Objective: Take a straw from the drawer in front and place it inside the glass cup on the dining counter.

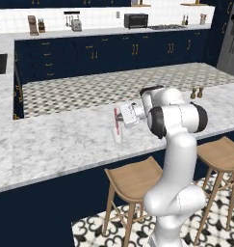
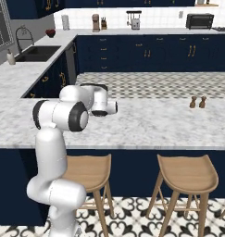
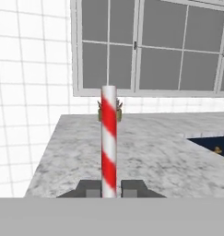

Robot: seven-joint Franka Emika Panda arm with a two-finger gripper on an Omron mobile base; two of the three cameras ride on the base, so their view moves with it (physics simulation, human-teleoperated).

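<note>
Pinching the straw (image 3: 109, 138), the claw (image 3: 110, 188) hovers over the dining counter (image 1: 51, 140); shakers (image 1: 196, 92) stand well apart.

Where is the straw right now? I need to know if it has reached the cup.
The straw stands upright, pinched in the shut pincer, above the marble dining counter. In the left base view it hangs directly over the glass cup.

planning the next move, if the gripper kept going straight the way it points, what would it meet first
Likely nothing close: past the straw held between the fingers, the way runs level over the dining counter toward the far windows. Depth is unclear.
</note>
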